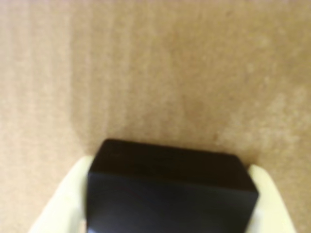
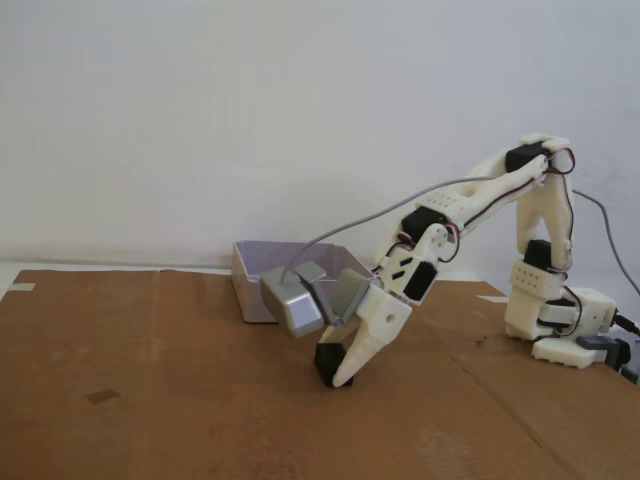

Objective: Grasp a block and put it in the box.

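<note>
The black block (image 1: 170, 189) fills the bottom of the wrist view, held tight between two cream fingers (image 1: 63, 204). In the fixed view the gripper (image 2: 337, 375) reaches down to the cardboard at centre, shut on the block (image 2: 326, 362), whose dark side shows just left of the fingertip. The block appears to rest on or just above the cardboard. The box (image 2: 255, 270), a pale grey-lavender tray, stands behind and left of the gripper, partly hidden by the grey camera module (image 2: 292, 302).
Brown cardboard (image 2: 150, 380) covers the table. A small dark flat mark (image 2: 102, 396) lies at the left. The arm's base (image 2: 560, 320) stands at the right with a cable trailing off. A white wall is behind.
</note>
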{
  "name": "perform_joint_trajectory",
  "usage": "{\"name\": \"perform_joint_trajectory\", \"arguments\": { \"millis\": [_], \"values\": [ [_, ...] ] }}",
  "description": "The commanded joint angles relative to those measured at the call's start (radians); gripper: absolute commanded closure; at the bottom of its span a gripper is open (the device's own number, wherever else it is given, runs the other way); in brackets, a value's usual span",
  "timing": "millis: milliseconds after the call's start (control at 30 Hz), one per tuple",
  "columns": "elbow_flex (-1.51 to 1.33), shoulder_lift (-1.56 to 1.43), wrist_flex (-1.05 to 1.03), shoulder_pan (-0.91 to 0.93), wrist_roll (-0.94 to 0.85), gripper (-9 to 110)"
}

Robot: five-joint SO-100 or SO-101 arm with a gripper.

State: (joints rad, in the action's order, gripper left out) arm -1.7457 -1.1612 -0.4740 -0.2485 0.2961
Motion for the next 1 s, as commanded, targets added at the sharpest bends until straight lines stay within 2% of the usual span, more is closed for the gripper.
{"name": "perform_joint_trajectory", "arguments": {
  "millis": [0,400,967],
  "values": [
    [0.069,-0.021,0.017,-0.008,0.006,84],
    [0.183,-0.023,0.012,-0.005,0.002,84],
    [0.492,-0.025,-0.247,0.005,-0.038,84]
  ]
}}
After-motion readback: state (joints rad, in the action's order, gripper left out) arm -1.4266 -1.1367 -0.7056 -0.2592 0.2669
